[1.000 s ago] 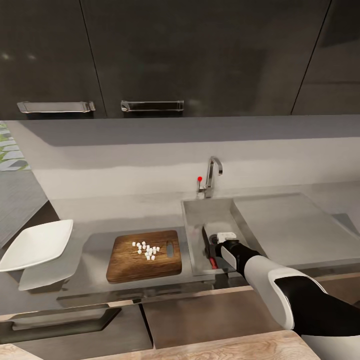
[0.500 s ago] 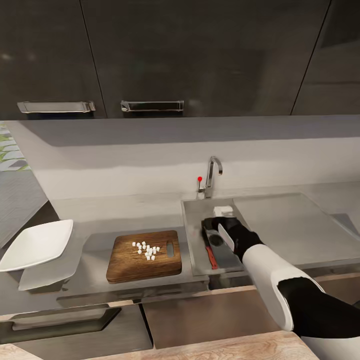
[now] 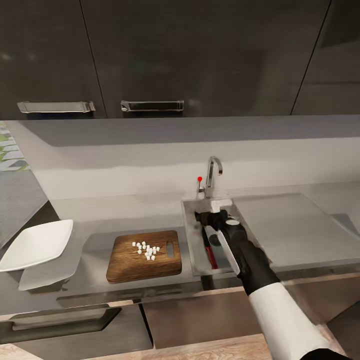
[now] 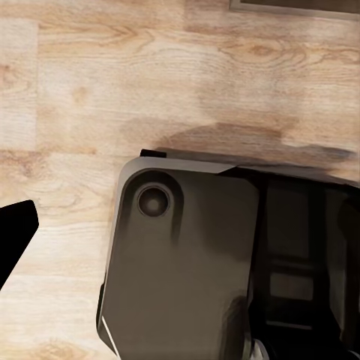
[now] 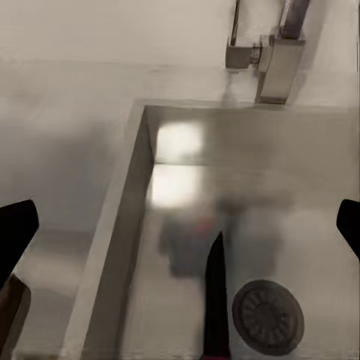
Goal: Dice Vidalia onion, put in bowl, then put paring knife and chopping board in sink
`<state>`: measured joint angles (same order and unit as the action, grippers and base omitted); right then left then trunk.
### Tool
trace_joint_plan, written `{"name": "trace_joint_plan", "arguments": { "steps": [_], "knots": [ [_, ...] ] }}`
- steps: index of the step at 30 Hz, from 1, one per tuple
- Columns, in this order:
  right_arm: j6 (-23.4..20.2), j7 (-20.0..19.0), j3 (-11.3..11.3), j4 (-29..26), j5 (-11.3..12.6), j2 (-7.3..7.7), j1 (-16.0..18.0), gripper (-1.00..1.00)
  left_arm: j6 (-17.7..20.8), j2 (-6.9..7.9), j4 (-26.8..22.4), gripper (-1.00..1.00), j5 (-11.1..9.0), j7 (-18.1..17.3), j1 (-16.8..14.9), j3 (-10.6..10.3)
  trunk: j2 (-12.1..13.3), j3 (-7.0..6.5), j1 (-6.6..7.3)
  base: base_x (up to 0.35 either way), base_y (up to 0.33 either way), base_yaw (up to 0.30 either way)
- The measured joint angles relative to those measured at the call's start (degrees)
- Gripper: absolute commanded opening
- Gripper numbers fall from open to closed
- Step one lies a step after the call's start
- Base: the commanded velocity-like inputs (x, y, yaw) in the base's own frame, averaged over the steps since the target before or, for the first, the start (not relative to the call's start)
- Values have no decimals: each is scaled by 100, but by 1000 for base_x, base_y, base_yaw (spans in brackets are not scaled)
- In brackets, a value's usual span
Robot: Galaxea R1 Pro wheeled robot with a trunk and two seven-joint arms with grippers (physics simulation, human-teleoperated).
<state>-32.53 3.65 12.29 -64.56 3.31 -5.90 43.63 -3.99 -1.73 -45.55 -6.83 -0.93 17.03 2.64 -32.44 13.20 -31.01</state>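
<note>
The grey worktop (image 3: 95, 212) carries the sink (image 3: 192, 235), the white bowl (image 3: 35, 245) and the chopping board (image 3: 145, 255) — diced onion (image 3: 146, 250) on it. The paring knife (image 3: 209, 250) lies in the basin. Above it, the right gripper (image 3: 212, 218) is spread wide — empty.

the right arm (image 3: 280, 310) has a smooth white shell on its lower part, then a black wrist section closer to the right gripper (image 3: 212, 219). a long white strip runs along the black part toward the gripper. the gripper is black, with a small white block behind it. in the right wrist view the black fingertips (image 5: 15, 232) show at both edges. in the left wrist view, beside one black fingertip (image 4: 13, 232), a dark grey base (image 4: 195, 262) has rounded corners and a round bolt.
</note>
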Motion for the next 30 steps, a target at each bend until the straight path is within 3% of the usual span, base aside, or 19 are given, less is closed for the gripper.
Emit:
{"name": "trace_joint_plan", "arguments": {
  "steps": [2, 4, 7, 30],
  "knots": [
    [-251, 17, 12, -1114, -334, -1, -765, 100, 3, 0, -4, 100, 0, 0, 0, 0, -1, 0, 0, 0, 0, 0],
    [-387, 30, 17, -1760, -553, -5, -1293, 100, 1, 1, -7, 100, 0, 1, 0, 0, 0, 0, 0, 0, 0, 0],
    [-462, 35, 19, -2070, -640, -7, -1568, 100, 2, 6, -12, 100, 0, 0, 0, 0, 1, 0, 0, 0, 2, 0],
    [-510, 22, 3, -2065, -665, -8, -1654, 100, 2, -1, -1, 100, 4, -3, 1, 3, 1, -1, 0, 0, 278, 0]
  ]
}}
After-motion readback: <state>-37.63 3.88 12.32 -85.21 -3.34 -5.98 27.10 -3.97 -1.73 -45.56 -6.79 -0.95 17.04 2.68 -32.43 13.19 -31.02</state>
